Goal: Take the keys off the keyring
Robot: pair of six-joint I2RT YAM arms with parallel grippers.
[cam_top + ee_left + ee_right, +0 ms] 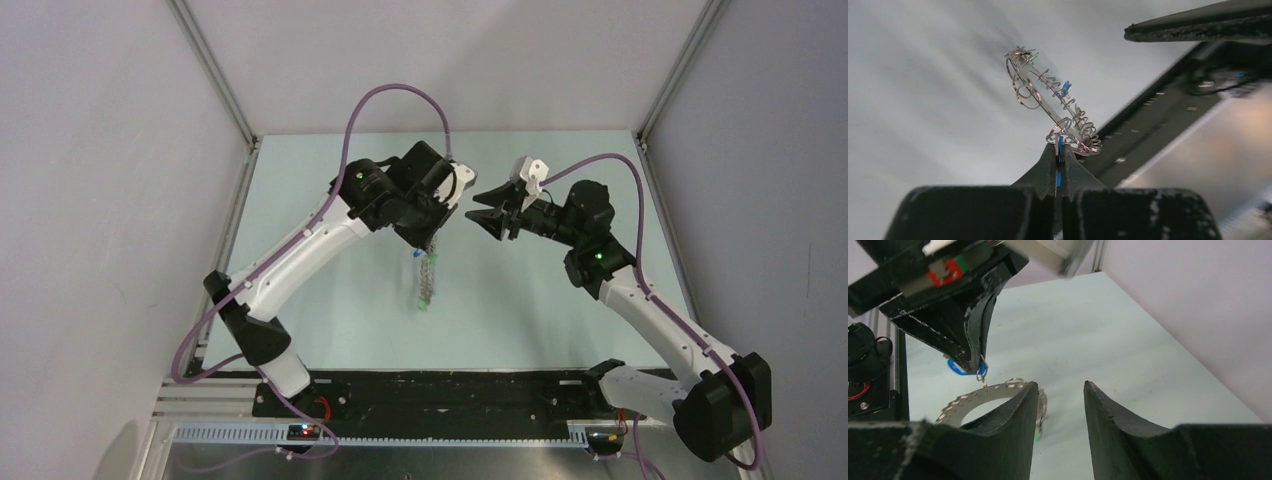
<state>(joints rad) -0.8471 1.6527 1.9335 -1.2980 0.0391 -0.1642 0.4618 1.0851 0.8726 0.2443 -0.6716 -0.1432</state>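
My left gripper (432, 243) is shut on a blue-headed key (1060, 172) and holds it above the table. The silvery keyring (428, 278) with its jagged rim hangs from that key. In the left wrist view the keyring (1048, 95) stretches away from the fingertips, with another blue key (1065, 88) and a green one (1033, 58) on it. My right gripper (481, 214) is open and empty, just right of the left gripper. In the right wrist view its left finger (1013, 415) covers part of the keyring (978, 395), with the pinched blue key (959, 367) and a green key (1037, 435) visible.
The pale green table (540, 300) is fenced by metal rails at the left (235, 210) and right (665, 210). A black base strip (450, 395) runs along the near edge. Purple cables loop over both arms.
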